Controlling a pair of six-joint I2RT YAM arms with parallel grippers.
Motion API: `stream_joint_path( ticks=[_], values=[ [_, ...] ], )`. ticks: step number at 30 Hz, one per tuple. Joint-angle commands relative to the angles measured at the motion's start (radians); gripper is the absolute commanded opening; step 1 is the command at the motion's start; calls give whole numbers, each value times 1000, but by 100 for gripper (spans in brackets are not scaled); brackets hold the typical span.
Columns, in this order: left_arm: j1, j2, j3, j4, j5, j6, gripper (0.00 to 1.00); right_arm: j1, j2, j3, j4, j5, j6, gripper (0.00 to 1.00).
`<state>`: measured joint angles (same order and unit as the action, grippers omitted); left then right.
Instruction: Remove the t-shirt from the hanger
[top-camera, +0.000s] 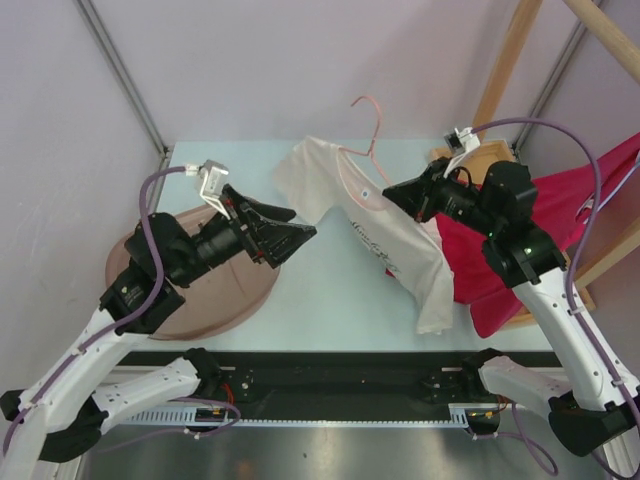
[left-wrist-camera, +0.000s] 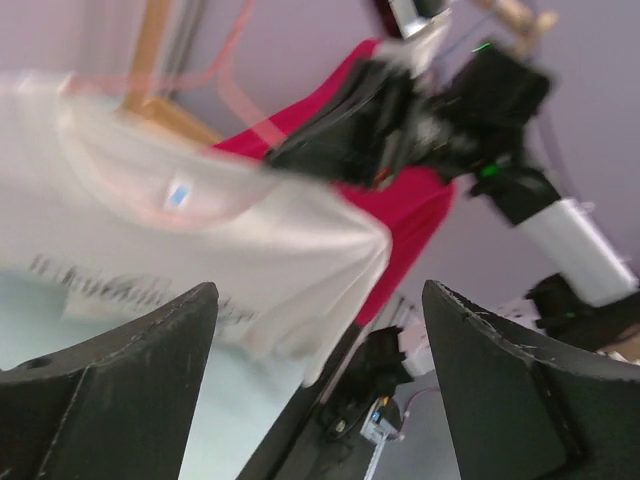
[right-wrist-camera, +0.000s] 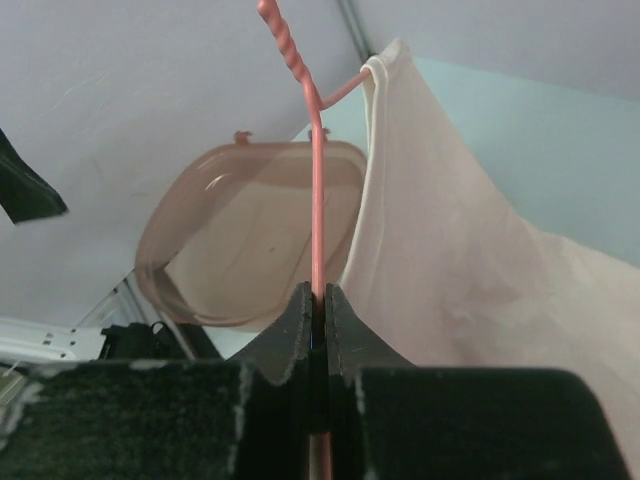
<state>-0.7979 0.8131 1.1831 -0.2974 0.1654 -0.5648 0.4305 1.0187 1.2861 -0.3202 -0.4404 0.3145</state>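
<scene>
A white t-shirt (top-camera: 385, 235) with a printed front hangs on a pink wire hanger (top-camera: 373, 125), lifted off the pale table (top-camera: 330, 300). My right gripper (top-camera: 392, 190) is shut on the hanger's wire; in the right wrist view the wire (right-wrist-camera: 317, 200) runs up from the shut jaws (right-wrist-camera: 318, 296) with the shirt (right-wrist-camera: 450, 250) draped to the right. My left gripper (top-camera: 300, 225) is open and empty, just left of the shirt's left sleeve. In the left wrist view the shirt (left-wrist-camera: 180, 230) is blurred ahead of the open fingers (left-wrist-camera: 130, 380).
A red garment (top-camera: 520, 245) lies at the right behind my right arm, next to a wooden frame (top-camera: 510, 60). A round brown plastic lid (top-camera: 215, 290) lies on the table at the left under my left arm. Metal frame posts stand at the back corners.
</scene>
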Motion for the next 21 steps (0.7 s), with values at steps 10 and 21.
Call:
stream_joint_path(
  ticks=[10, 21],
  values=[
    [6, 385, 374, 113, 122, 129, 90, 157, -58, -67, 173, 11, 69, 0],
    [6, 432, 377, 136, 17, 161, 77, 231, -84, -76, 118, 78, 40, 0]
  ],
)
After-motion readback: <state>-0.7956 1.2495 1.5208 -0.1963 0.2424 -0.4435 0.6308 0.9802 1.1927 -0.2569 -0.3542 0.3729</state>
